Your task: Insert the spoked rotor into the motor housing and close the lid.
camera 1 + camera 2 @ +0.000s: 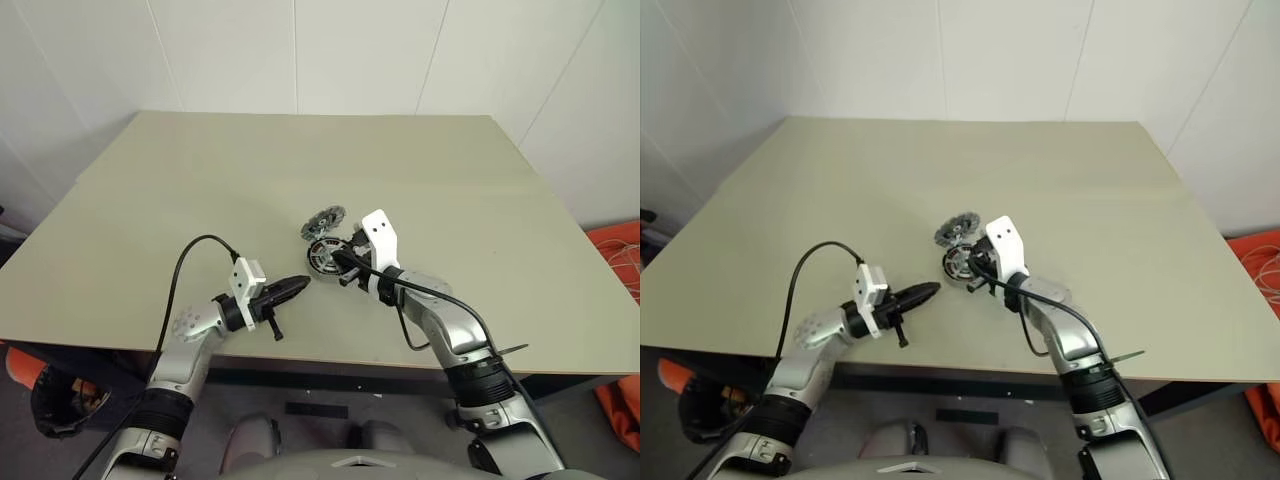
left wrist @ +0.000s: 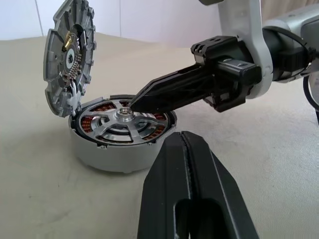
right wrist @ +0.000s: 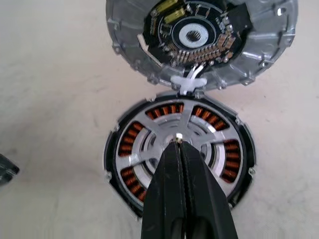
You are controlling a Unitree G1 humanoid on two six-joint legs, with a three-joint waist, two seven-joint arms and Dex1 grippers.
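Note:
The motor housing (image 2: 109, 157) stands on the table near the front, its copper windings (image 3: 132, 139) showing around the rim. The spoked rotor (image 2: 107, 130) lies seated inside it, silvery spokes over the windings. The lid (image 2: 67, 57) stands tilted up at the housing's far edge, its inner circuit side facing the rotor. My right gripper (image 3: 178, 145) is shut, empty, its tip resting on the rotor's hub. My left gripper (image 1: 303, 283) is shut and empty, level, a short way to the left of the housing and pointing at it.
The beige table (image 1: 300, 160) stretches wide behind and to both sides of the housing. Its front edge runs just under my arms. White walls stand behind, and orange objects (image 1: 618, 250) lie on the floor to the right.

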